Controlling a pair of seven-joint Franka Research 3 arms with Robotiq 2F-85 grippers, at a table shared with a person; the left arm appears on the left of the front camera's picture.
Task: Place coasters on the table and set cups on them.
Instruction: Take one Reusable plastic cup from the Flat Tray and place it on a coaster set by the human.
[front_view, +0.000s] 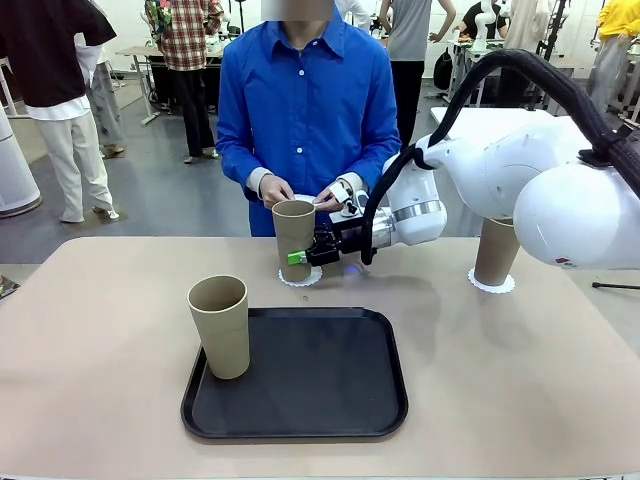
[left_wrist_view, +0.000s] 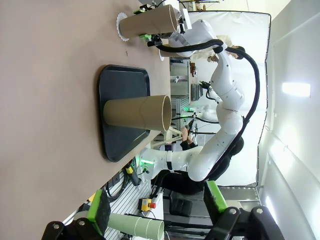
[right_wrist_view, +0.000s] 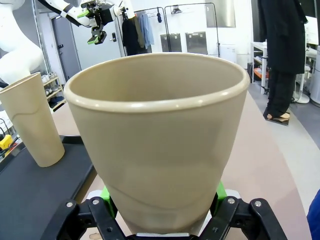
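Nearest, on tray (front_view: 300, 425) left edge: one cup (front_view: 218, 325), free. Left gripper (left_wrist_view: 156, 200) spread wide, empty. Toward table (front_view: 100, 330) far edge, middle: right gripper (front_view: 300, 254) clamped low on second cup (front_view: 293, 225), upright on or just over coaster (front_view: 300, 277). Best held plumb, centred, base flat before release. Then straight back out, without dragging coaster. Far right: third cup (front_view: 497, 250) seated on own coaster (front_view: 491, 286).

Grey floor (front_view: 150, 205), clothes rack (right_wrist_view: 137, 30) by white wall (right_wrist_view: 246, 25)
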